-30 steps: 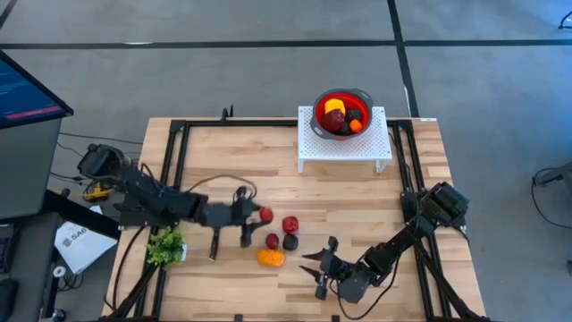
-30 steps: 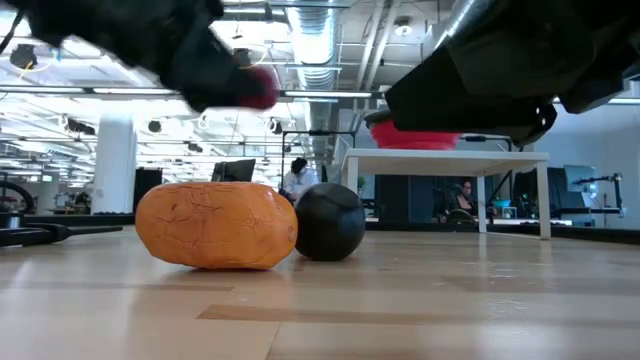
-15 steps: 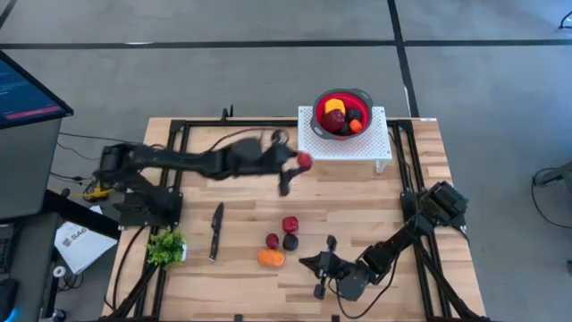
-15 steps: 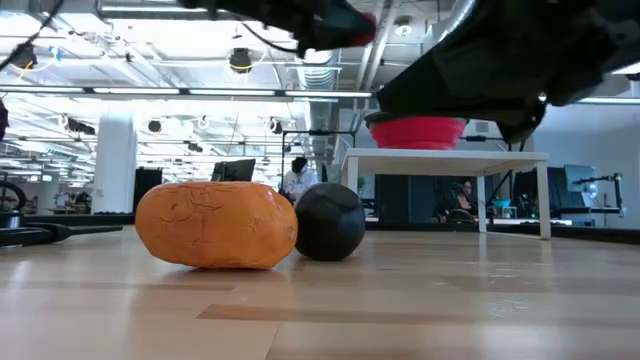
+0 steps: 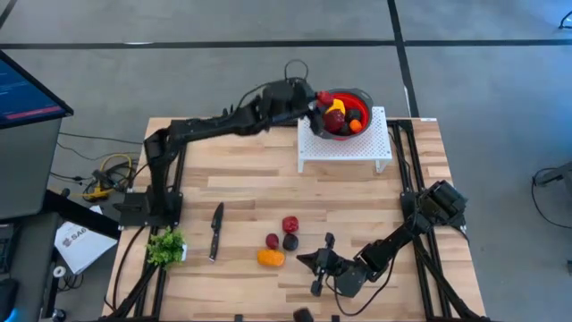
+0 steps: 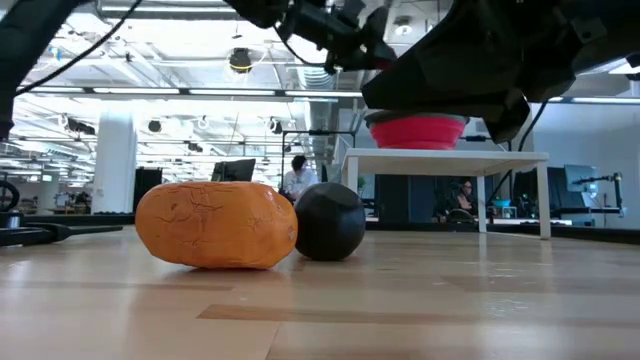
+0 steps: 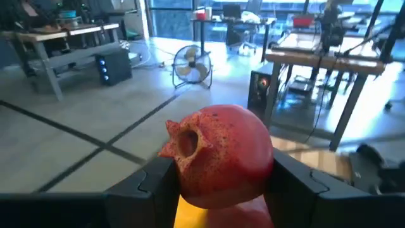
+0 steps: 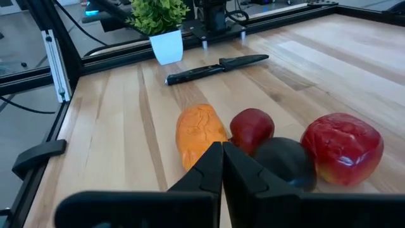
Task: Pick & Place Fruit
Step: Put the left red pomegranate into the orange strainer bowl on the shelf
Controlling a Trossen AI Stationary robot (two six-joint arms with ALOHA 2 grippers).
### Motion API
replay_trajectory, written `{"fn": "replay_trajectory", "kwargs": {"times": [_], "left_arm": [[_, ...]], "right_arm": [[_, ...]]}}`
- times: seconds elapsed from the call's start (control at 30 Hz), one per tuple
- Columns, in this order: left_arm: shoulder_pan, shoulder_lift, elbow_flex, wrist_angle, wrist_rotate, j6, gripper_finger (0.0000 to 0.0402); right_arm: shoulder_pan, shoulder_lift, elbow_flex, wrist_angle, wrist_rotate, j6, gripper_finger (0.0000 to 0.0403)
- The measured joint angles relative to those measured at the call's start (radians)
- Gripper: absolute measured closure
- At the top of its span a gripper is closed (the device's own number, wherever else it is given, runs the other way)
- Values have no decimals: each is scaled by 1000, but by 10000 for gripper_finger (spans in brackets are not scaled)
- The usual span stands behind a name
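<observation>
My left gripper (image 7: 221, 166) holds a red pomegranate-like fruit (image 7: 218, 152) and hangs above the red bowl (image 5: 360, 95), which stands on a white rack (image 5: 344, 152) at the table's far edge. In the bowl lie a yellow fruit (image 5: 333, 107), an orange one (image 5: 356, 126) and dark ones. On the table rest a red fruit (image 5: 290, 224), a smaller red one (image 5: 272, 241), a dark one (image 5: 290, 241) and an orange one (image 5: 271, 258). My right gripper (image 8: 222, 152) is shut and sits low near the table's near edge, pointing at this group. My left gripper pinches the red fruit between its two fingers (image 7: 155, 183), one on each side (image 7: 177, 177) of the round body. The fruit's crown (image 7: 186, 142) points back toward the wrist. It comes from the table's left side, and the fruit is lifted clear above the bowl.
A black-handled knife (image 5: 215, 231) lies left of the fruit group, and a leafy green bunch in a white pot (image 5: 165, 246) stands near the left edge. Black frame rails run along the table's sides. Bare wood lies between the rack and the fruit group.
My left gripper, still holding the red fruit, has risen from just left of the fruit group and swung toward the far edge and right, ending above the red bowl. The fruits on the table have stayed where they were.
</observation>
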Motion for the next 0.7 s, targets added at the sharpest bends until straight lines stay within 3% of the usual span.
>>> {"fn": "replay_trajectory", "kwargs": {"times": [0.27, 0.47, 0.7], "left_arm": [[78, 151, 148, -88, 112, -119, 207], [113, 201, 153, -89, 201, -174, 196], [121, 220, 142, -74, 205, -174, 181]], "right_arm": [[-15, 0, 0, 0, 0, -4, 401], [-14, 0, 0, 0, 0, -5, 402], [-12, 0, 0, 2, 1, -5, 402]]}}
